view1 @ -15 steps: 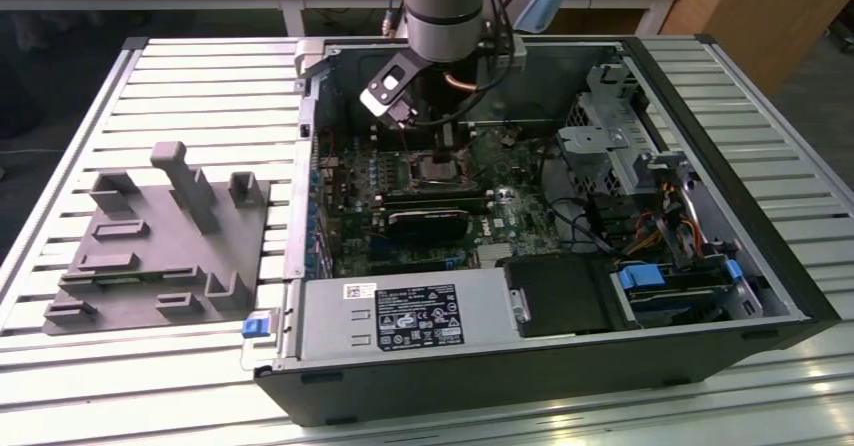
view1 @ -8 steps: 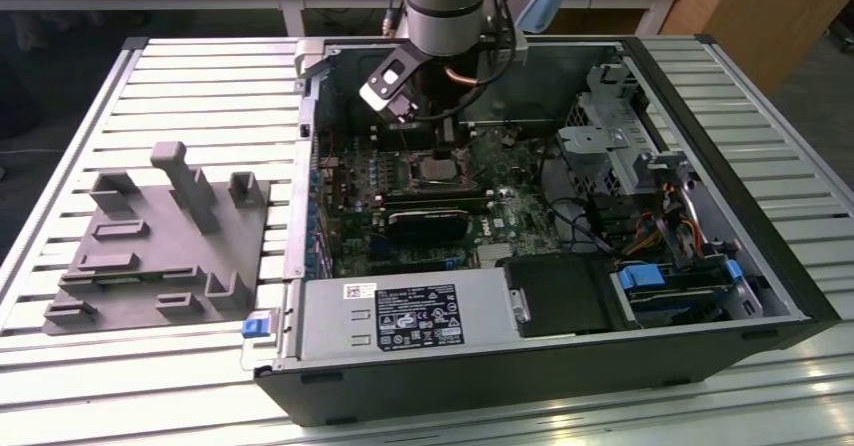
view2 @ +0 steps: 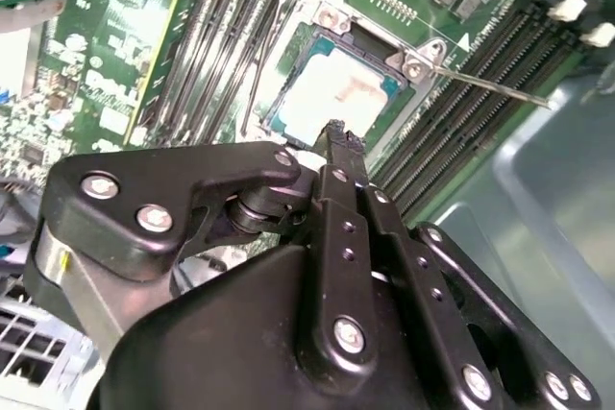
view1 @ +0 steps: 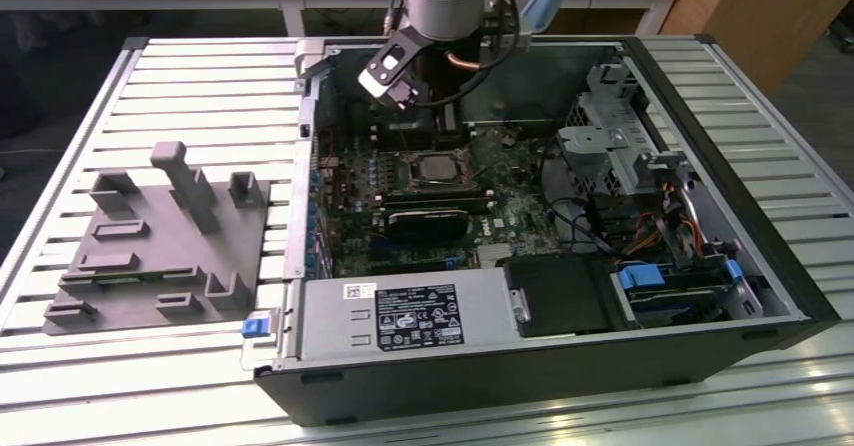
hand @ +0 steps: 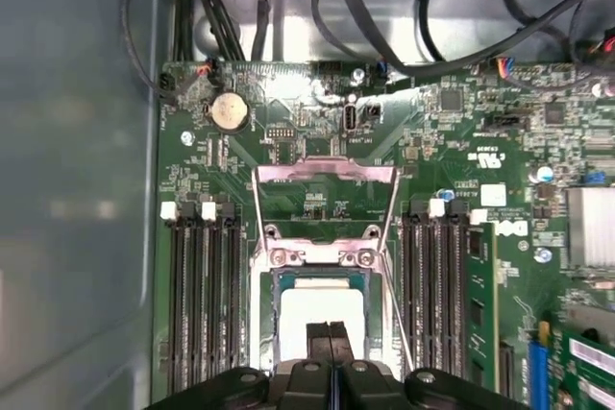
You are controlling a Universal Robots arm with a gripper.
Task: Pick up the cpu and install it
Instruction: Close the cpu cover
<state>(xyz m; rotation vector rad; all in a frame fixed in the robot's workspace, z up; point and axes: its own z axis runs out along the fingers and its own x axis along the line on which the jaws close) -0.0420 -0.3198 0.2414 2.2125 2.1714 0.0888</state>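
Note:
The cpu [view1: 438,169] lies flat in its socket on the motherboard inside the open computer case [view1: 561,366], silvery top up. Both wrist views look down on the cpu [view2: 332,93] [hand: 320,306]. My gripper [hand: 330,335] hangs just above the cpu's edge with its black fingertips pressed together and nothing between them. In the second wrist view the gripper [view2: 338,136] tip points at the chip's edge. The socket's metal load frame [hand: 324,178] is swung open, lying back on the board. The arm [view1: 447,6] reaches down into the case from the far side.
Memory slots [hand: 202,304] flank the socket on both sides, and a thin socket lever [view2: 490,84] sticks out sideways. Black cables [hand: 384,16] run along the case wall. A grey fixture plate [view1: 160,246] with upright blocks lies at the exterior view's left. The power supply [view1: 400,316] fills the case's near side.

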